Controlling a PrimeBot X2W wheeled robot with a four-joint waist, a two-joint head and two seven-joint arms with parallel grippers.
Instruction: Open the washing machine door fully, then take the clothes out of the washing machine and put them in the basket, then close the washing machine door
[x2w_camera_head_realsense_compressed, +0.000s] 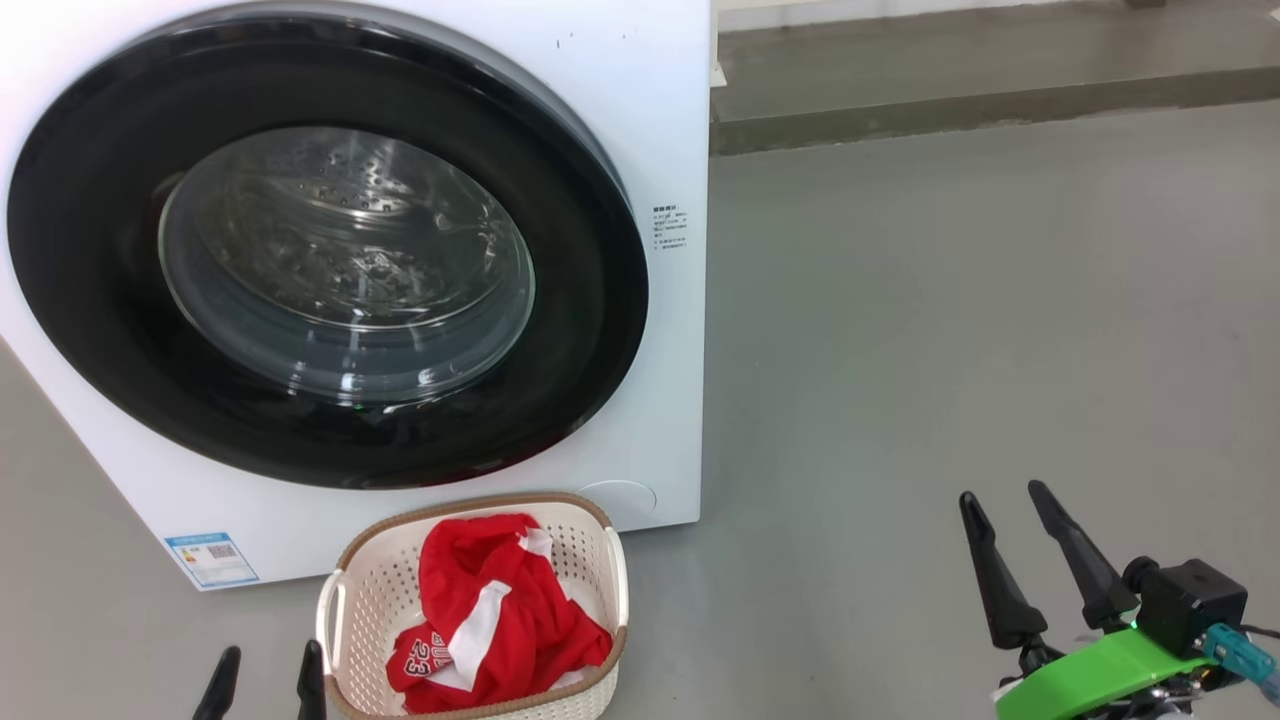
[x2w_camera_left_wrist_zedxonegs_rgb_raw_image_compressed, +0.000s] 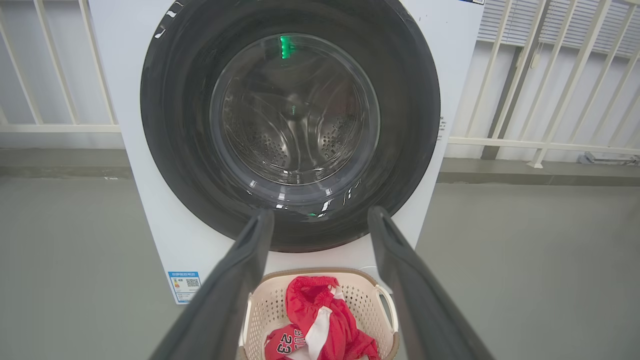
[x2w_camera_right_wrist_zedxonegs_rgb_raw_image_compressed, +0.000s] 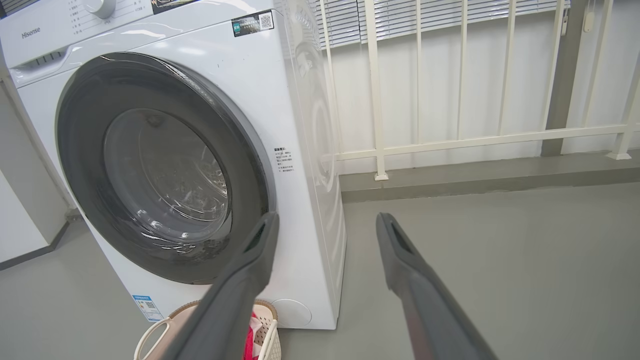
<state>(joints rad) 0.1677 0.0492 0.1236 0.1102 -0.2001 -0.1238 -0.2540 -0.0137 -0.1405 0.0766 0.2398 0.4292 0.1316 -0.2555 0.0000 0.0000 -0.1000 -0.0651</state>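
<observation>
Leftward first: left gripper (x2w_camera_head_realsense_compressed: 268, 680) with jaws apart, holding nothing. Just right of those jaws, basket (x2w_camera_head_realsense_compressed: 460, 503) with clothes (x2w_camera_head_realsense_compressed: 490, 610) heaped inside: probably soft, light and limp, best pinched at a raised fold. Ahead of the jaws, washing machine door (x2w_camera_head_realsense_compressed: 330, 250) shut flush on washing machine (x2w_camera_head_realsense_compressed: 670, 120); stiff, glossy, likely slippery, so press at the black rim. Well right, right gripper (x2w_camera_head_realsense_compressed: 1005, 500), jaws apart, empty.

Red clothes (x2w_camera_head_realsense_compressed: 490, 620) fill the cream basket (x2w_camera_head_realsense_compressed: 585, 540) before the washing machine (x2w_camera_head_realsense_compressed: 640, 120), door (x2w_camera_head_realsense_compressed: 90, 250) shut.

Three views facing washing machine (x2w_camera_head_realsense_compressed: 660, 120)
</observation>
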